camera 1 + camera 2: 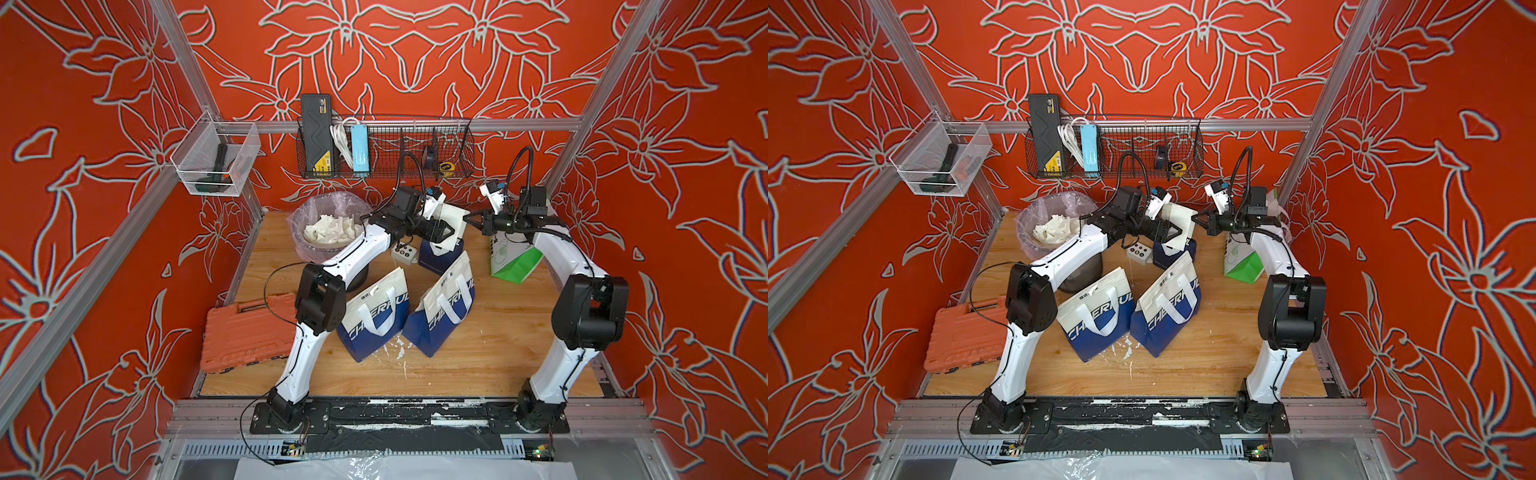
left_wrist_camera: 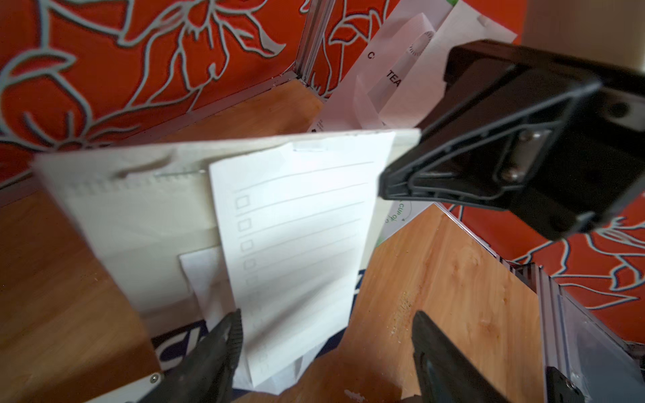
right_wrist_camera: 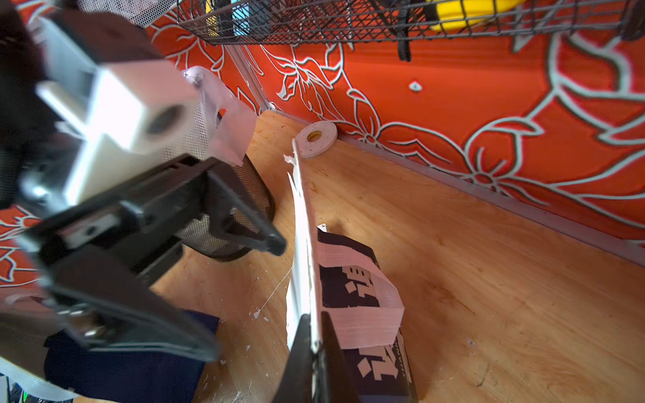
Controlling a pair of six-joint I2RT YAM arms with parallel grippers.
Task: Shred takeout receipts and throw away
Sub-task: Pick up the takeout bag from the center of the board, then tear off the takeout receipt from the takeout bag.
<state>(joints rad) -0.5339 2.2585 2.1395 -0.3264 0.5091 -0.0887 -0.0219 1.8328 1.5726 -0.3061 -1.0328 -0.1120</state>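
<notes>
Table (image 1: 498, 332): wood; everything below stands on it.
Bin (image 1: 301, 245): at the back, on the left arm's side. White shreds (image 1: 328, 232) lie inside.
Bag (image 2: 139, 216): at the back centre, between the two grippers, with its white upper wall tilted.
Receipt (image 2: 296, 226): flat against that wall. One end is at the bag rim; the other hangs free. In the left wrist view I see no tear across it.
Right gripper (image 3: 316, 315): pressed together on the receipt's edge near the rim, with the bag wall behind it in the same pinch.
Left gripper (image 2: 328, 317): spread, pinching nothing. The receipt's free end sits between its fingers, close against one finger (image 2: 230, 335) and well apart from the other.
Long axis: runs from the rim straight toward the left gripper, so the fingers straddle the receipt's width.
Nearer arm: left for the free end; right holds the rim end.
Next move, my judgement: centre the left gripper on the free end, close it, then pull away from the right gripper to tear.
Risk, my judgement: an off-centre pinch may slip, or the bag may lift with the paper.
</notes>
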